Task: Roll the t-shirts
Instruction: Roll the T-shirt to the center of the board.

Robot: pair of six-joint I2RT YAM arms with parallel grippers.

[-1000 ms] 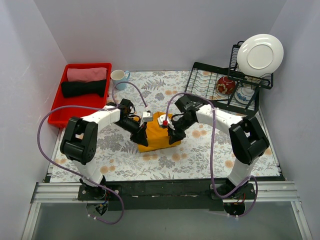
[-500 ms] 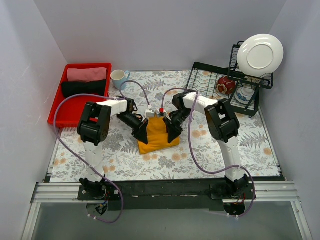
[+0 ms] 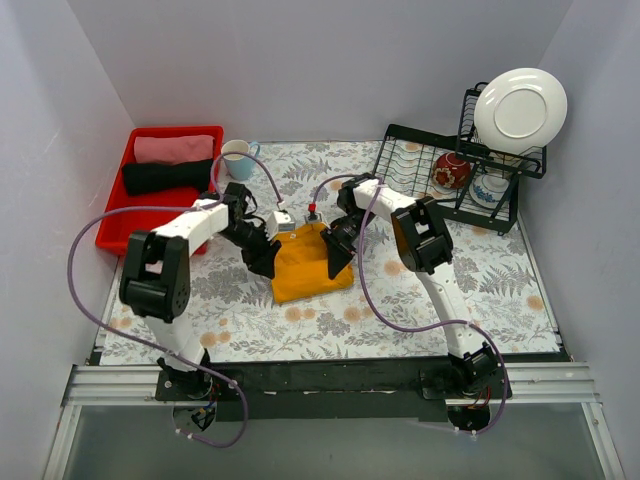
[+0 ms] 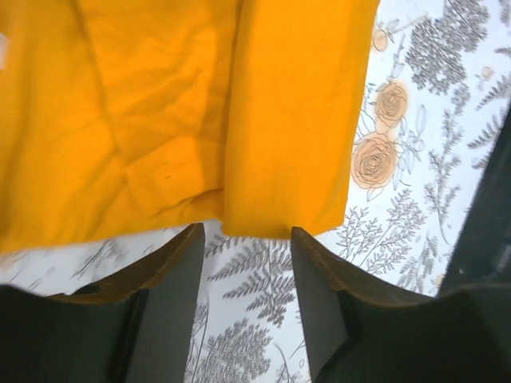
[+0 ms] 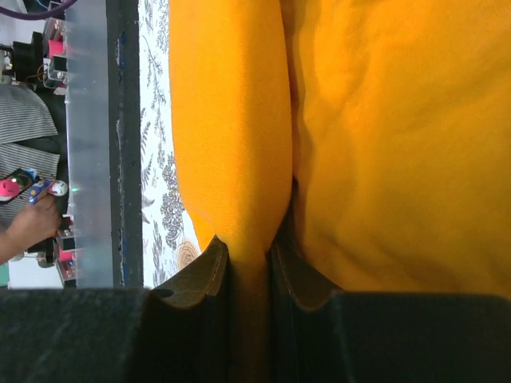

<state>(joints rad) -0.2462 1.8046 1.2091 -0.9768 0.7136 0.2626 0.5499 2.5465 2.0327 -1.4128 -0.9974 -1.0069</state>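
Note:
The orange-yellow t-shirt (image 3: 305,268) lies folded into a thick bundle in the middle of the floral table. My left gripper (image 3: 264,256) is at its left edge. In the left wrist view the shirt (image 4: 160,120) ends just beyond my left gripper (image 4: 246,239), which is open and empty over the tablecloth. My right gripper (image 3: 335,258) is at the shirt's right side. In the right wrist view my right gripper (image 5: 249,254) is shut on a rounded fold of the shirt (image 5: 383,144).
A red tray (image 3: 113,228) at the back left holds a pink and a black rolled cloth. A white mug (image 3: 238,157) stands beside it. A black dish rack (image 3: 400,165) at the back right holds a white plate (image 3: 520,108) and a red bowl (image 3: 451,172).
Both grippers and the shirt bundle have shifted a little to the left and back. Both arms have changed posture, with the left elbow now lower and further left.

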